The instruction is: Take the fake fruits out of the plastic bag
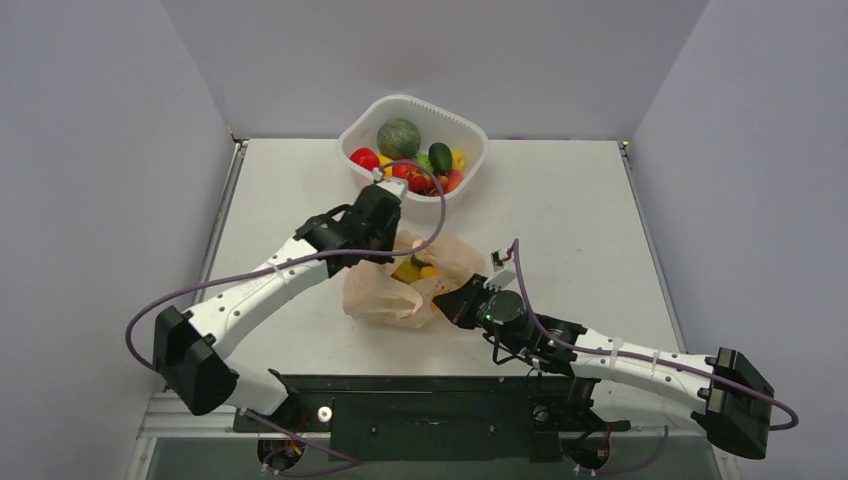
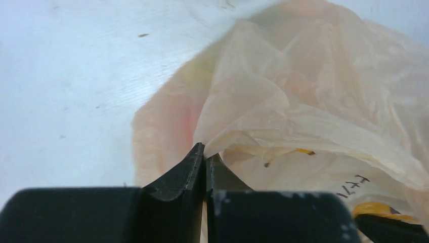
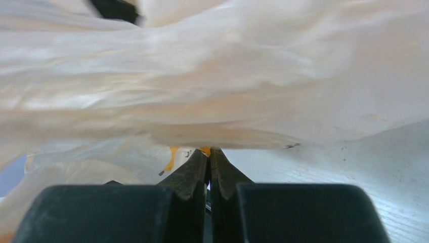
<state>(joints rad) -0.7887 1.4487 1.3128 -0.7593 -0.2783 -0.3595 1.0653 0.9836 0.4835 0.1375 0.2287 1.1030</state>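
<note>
Nearest the arm bases, the right end effector (image 1: 456, 300) sits low over the pale grey counter (image 1: 580, 220). Its two black fingers are pressed together on a fold of the thin, crinkly, translucent peach-orange plastic bag (image 1: 385, 298). The right wrist view shows the film billowing up and away just beyond the fingertips, filling nearly the whole frame.

The bag lies slumped on the counter between the two end effectors. A few yellow-orange glossy plastic fruits (image 1: 412, 270) show at its opening, just ahead of the right end effector and directly below the left one.

On the bag's far side, the left end effector (image 1: 385, 240) points down from above. Its fingers are also closed, pinching a ridge of film at the upper edge of the bag. With each arm gripping an opposite side, the bag seems to be held stretched so that its mouth stays open and the fruits inside can be reached or tipped out.

Beyond the left end effector, close behind the bag, stands a white rounded-square plastic tub (image 1: 470, 130). It holds a round dark-green melon (image 1: 398, 137) and small red, green and yellow plastic fruits (image 1: 420, 175), which suggests it is where emptied fruits collect.
</note>
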